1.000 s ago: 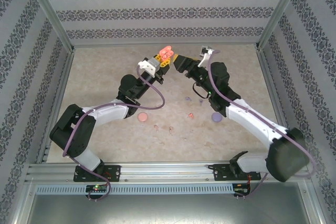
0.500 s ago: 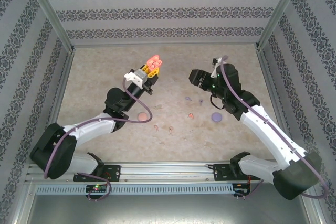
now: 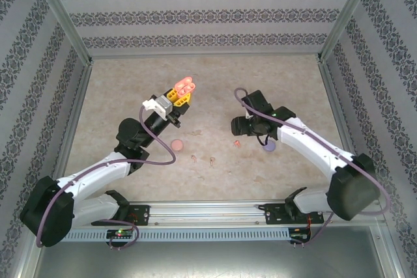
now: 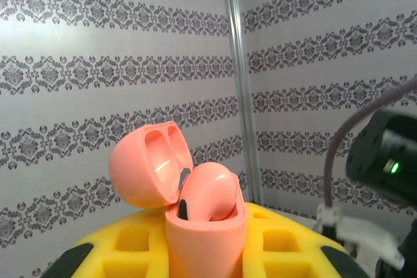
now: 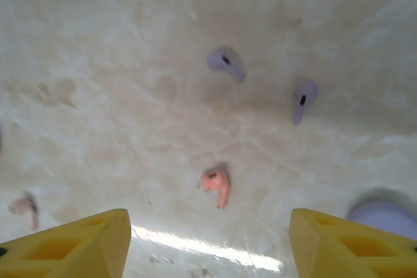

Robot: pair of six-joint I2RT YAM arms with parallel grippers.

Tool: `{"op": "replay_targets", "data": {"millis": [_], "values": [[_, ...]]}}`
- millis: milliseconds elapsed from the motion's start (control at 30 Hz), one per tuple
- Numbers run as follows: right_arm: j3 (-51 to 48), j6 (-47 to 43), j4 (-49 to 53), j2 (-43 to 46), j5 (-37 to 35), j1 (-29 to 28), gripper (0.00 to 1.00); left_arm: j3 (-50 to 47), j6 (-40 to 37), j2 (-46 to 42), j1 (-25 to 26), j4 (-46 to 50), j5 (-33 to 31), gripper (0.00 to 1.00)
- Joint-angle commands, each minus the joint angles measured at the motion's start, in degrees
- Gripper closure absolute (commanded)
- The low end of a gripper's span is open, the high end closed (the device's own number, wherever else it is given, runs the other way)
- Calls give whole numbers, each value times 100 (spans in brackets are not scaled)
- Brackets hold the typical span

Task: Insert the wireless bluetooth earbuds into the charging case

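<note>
Top view gives the layout. The left gripper (image 3: 180, 97) is raised left of table centre and clamped on the coral charging case (image 3: 186, 85), lid flipped open.

The left wrist view adds detail: glossy moulded plastic, two hollow cups in the lid, and a rounded coral form with a dark patch seated in the body. Yellow fingers (image 4: 130, 252) hug both sides.

The right gripper (image 5: 208, 236) has pocketed yellow tips spread wide with nothing between them, pointing down at the marbled beige table (image 5: 98, 63).

The right wrist view resolves a coral earbud (image 5: 216, 187) between the tips and two purple earbuds (image 5: 225, 61) (image 5: 303, 96) beyond it, all stemmed and loose. The purple case (image 5: 384, 219) is at the right.

Also in the top view, the round pink case (image 3: 176, 144) lies near-left, with pale pink earbuds (image 3: 193, 157) (image 3: 212, 159) just near of it.
</note>
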State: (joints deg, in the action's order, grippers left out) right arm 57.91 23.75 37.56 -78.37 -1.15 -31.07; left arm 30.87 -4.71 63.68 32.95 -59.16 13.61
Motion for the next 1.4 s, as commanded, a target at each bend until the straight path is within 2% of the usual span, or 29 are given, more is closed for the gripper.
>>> {"op": "replay_targets", "data": {"millis": [0, 233, 600, 1367], "values": [[220, -441, 567, -445, -286, -151, 37, -29, 212, -128, 72, 27, 240, 100], [417, -703, 621, -1263, -274, -303, 43, 22, 249, -128, 71, 51, 249, 100], [795, -894, 494, -2087, -175, -365, 43, 66, 227, -97, 72, 74, 228, 100], [806, -925, 243, -2677, -131, -246, 53, 168, 185, 28, 75, 60, 298, 100]]}}
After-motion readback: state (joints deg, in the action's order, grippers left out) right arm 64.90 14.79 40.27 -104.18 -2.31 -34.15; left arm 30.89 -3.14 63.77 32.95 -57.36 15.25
